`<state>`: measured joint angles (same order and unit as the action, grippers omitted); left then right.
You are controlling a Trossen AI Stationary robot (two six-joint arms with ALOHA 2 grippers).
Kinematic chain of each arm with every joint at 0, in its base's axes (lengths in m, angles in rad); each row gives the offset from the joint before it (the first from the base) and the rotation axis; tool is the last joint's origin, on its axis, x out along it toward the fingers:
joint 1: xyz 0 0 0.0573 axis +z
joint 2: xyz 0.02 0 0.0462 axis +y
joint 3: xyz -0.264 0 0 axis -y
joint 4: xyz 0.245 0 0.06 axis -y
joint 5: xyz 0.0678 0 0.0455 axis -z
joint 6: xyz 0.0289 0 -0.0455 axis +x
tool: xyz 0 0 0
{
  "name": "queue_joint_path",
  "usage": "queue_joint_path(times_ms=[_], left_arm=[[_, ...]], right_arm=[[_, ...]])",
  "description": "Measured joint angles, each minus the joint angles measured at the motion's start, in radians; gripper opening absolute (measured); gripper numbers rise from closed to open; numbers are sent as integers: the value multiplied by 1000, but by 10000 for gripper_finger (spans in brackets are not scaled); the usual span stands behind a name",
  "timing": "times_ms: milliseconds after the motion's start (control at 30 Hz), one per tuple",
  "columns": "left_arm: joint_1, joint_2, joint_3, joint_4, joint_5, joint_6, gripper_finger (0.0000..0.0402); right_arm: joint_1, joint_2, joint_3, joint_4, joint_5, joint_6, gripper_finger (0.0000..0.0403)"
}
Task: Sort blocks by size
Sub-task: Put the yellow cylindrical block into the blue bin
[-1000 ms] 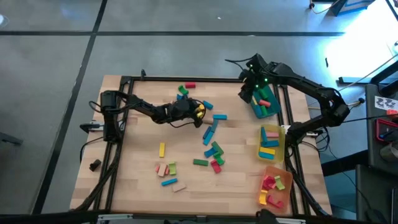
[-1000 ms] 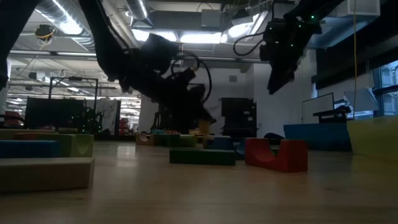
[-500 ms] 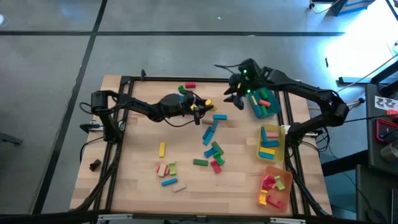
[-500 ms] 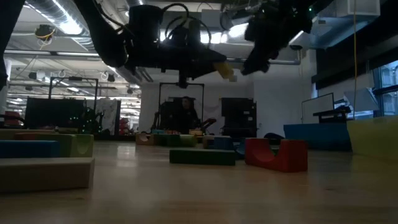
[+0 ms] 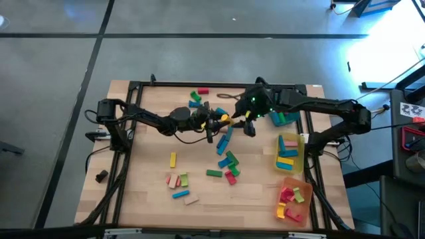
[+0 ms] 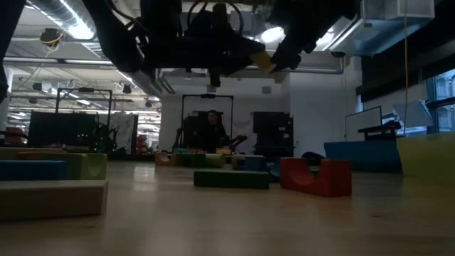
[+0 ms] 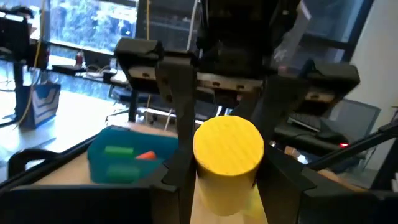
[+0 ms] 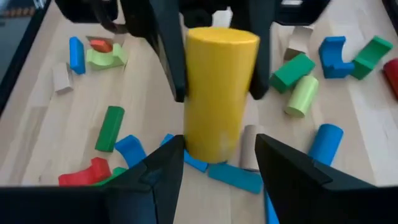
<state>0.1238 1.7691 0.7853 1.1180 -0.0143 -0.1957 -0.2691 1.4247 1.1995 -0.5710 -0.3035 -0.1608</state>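
**Handover of yellow cylinder above the bench**

Yellow cylinder [image 7: 227, 160] is in the air over the middle of the bench [image 5: 146, 166], held by the jaws of the left gripper [image 5: 219, 121], which press on its two round sides. You see it well in the right wrist view, where the cylinder [image 8: 219, 93] stands between two dark fingers of the other arm.

Its long axis points from one gripper toward the other. One flat end faces the left wrist camera, and the far end reaches toward the right gripper [image 5: 247, 124]. That gripper has its jaws wide, one on each side of the free end, but they do not close on it yet. In my judgement the right jaws must go a little more forward along this axis before they close, so that they take enough of the length.

Both grippers are very near each other, almost touching. Loose blocks [image 5: 227, 162] lie on the bench below, and the teal tray [image 5: 284, 118] is just beside the right arm.
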Motion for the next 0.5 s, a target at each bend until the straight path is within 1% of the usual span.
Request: queue_joint_path(times_ms=[100, 300, 367, 500], left_arm=[[-16, 0, 0, 28, 4, 17, 123], [-39, 0, 0, 27, 6, 31, 124], [-47, 0, 0, 27, 5, 62, 124], [-61, 0, 0, 27, 0, 120, 124]], right_arm=[[39, 0, 0, 16, 14, 0, 200], [98, 0, 0, 82, 20, 0, 197], [108, 0, 0, 83, 20, 0, 187], [108, 0, 0, 75, 19, 8, 143]])
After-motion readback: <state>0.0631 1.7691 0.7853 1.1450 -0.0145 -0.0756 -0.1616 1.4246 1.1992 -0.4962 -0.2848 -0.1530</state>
